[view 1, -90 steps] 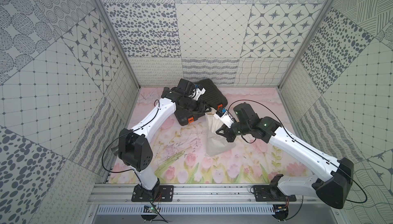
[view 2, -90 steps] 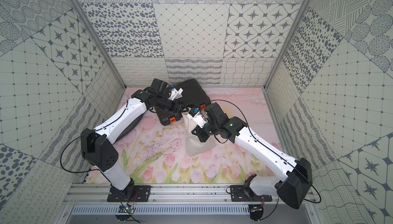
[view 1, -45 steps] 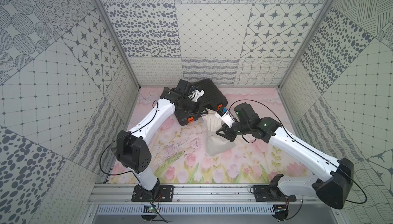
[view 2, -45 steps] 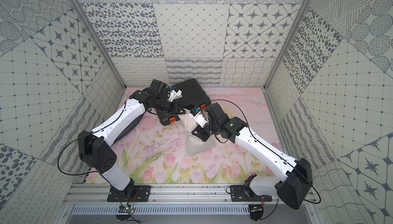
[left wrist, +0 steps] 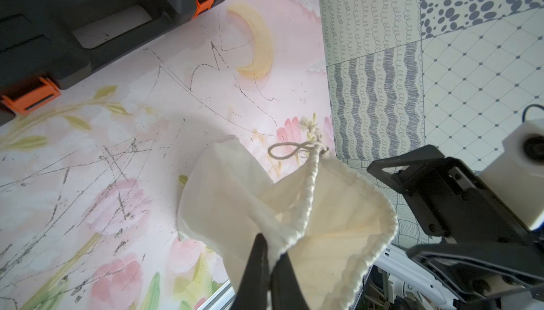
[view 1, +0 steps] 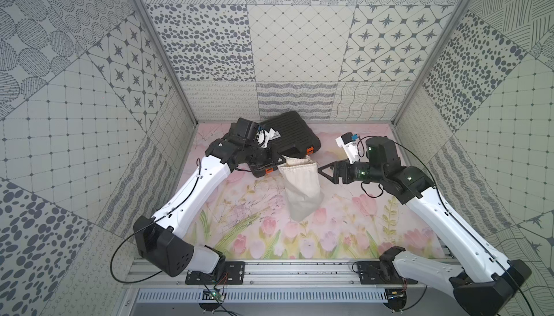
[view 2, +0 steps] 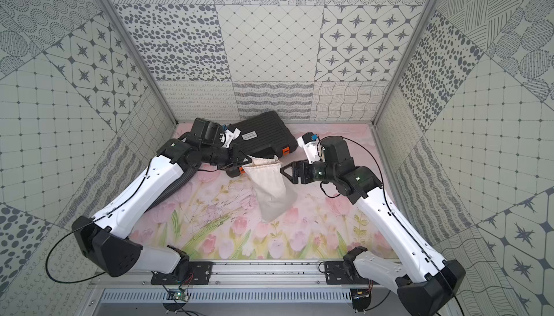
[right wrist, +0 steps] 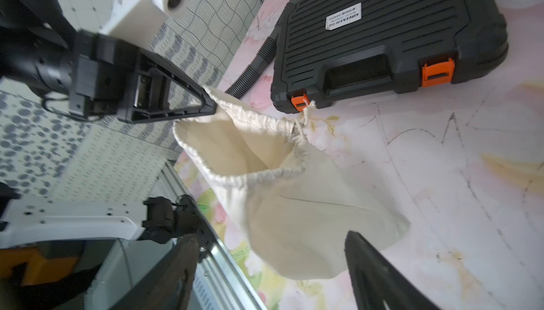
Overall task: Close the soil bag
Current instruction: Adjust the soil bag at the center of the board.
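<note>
Left wrist view: the left gripper point(left wrist: 269, 260) is seen shut tight on the rim of the soil bag point(left wrist: 332, 220), with a fold of the cloth pinched in it. In both top views the bag is seen near the middle of the table mat point(view 1: 239, 209), just in front of the black case point(view 1: 292, 136). Its mouth is held up at the case end and is gaping wide. Its long side runs down from the mouth toward the front edge of the table, and its bottom seems to be resting on the mat.

The right gripper point(view 1: 325, 171) is spread wide, and nothing is held in it. It is pointed at the mouth from the side across from the left gripper, just beside the rim but not touching it. The knotted cord point(right wrist: 303, 117) is hung from the end of the rim away from the left gripper, close to an orange latch point(right wrist: 298, 101). So the cord is nearer to the right gripper. It is judged that the cord should be caught by that gripper and pulled away from the left one, so that the mouth is drawn shut.
</note>
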Robot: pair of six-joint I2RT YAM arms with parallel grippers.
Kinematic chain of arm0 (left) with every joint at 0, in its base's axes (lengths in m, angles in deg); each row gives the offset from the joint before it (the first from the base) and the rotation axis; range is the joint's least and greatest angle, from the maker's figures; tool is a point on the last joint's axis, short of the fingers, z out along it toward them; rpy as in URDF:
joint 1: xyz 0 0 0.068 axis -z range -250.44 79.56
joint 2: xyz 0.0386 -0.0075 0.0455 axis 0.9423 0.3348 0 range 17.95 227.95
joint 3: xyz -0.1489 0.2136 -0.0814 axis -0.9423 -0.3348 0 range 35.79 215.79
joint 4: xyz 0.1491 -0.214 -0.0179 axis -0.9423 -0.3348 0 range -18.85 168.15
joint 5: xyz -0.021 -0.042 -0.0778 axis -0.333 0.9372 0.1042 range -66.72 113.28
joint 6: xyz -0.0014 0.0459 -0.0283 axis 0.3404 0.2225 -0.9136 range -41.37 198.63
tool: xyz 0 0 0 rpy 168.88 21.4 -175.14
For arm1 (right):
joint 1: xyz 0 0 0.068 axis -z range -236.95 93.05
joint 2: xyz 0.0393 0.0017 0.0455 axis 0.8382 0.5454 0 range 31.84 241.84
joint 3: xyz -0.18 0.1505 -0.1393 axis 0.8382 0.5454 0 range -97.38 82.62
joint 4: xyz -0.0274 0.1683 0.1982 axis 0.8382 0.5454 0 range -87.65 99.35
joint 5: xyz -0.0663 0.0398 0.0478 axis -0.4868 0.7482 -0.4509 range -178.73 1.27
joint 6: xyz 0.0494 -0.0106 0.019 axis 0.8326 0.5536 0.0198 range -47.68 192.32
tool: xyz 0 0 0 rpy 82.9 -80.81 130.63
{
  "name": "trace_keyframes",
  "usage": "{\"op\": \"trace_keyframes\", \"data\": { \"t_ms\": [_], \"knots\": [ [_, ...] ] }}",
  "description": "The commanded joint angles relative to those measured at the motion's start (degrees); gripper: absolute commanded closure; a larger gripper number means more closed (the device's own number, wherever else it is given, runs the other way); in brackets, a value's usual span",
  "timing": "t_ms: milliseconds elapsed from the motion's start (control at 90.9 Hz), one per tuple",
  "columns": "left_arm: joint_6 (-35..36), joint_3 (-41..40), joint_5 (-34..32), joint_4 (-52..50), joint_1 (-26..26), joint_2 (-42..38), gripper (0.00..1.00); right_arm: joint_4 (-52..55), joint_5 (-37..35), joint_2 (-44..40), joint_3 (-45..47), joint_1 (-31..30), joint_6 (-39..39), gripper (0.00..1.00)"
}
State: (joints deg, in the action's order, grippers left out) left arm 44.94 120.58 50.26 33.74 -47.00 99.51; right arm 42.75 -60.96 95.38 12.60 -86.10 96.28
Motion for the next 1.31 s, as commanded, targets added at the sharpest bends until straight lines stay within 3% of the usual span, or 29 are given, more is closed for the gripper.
{"op": "trace_keyframes", "data": {
  "t_ms": [0, 165, 319, 484, 759, 1100, 1299],
  "knots": [
    [-7.22, -1.62, -4.85, 2.83, 1.86, -3.82, 1.00, 5.48, 3.18, 3.67, -5.87, -0.22, 9.38, 0.07],
    [-8.22, -4.27, -7.69, 2.53, 3.70, -7.12, 1.00, 22.45, 1.49, 14.27, -22.45, -3.11, 8.16, 0.03],
    [-8.44, -5.96, -8.23, 2.64, 3.77, -8.93, 1.00, 38.56, -4.83, 24.14, -38.35, -5.71, 4.97, 0.03],
    [-8.53, -6.12, -8.09, 2.83, 3.89, -9.33, 1.00, 47.23, -9.63, 31.65, -46.94, -10.15, 2.28, 0.03],
    [-7.95, -6.19, -8.47, 2.42, 3.98, -10.27, 1.00, 48.85, -13.05, 34.56, -47.14, -11.21, 2.01, 0.03],
    [-7.88, -6.53, -8.41, 2.24, 3.98, -10.91, 1.00, 41.97, -8.00, 36.86, -53.77, -10.03, 8.31, 0.03],
    [-7.65, -6.88, -8.77, 2.01, 4.07, -11.57, 1.00, 43.58, -9.44, 41.14, -57.27, -9.65, 8.31, 0.03]
  ]
}}
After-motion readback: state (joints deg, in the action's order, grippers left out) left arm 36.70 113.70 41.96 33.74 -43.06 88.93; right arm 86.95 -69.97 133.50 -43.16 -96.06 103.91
